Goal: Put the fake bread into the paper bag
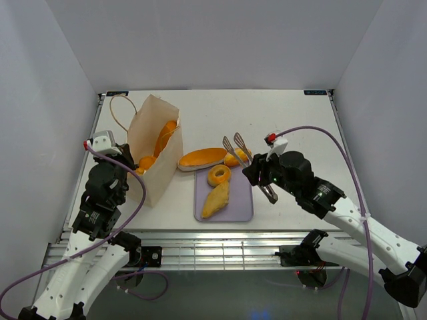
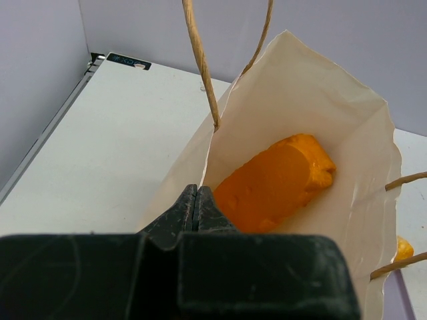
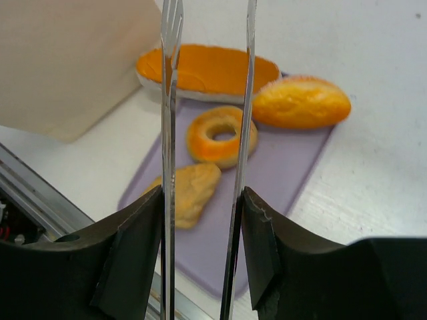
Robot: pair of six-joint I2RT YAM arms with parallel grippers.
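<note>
The paper bag stands at the left with its mouth open. It holds orange bread pieces, and one long piece shows inside in the left wrist view. My left gripper is shut on the bag's near rim. My right gripper holds silver tongs, whose open tips hover over the tray's far end. On the lavender tray lie a ring and a turnover. A long flat loaf and a bun sit at its far edge.
The bag's cord handle loops toward the back left. White walls close in the table on three sides. A metal rail runs along the near edge. In the right wrist view the bag stands left of the tongs.
</note>
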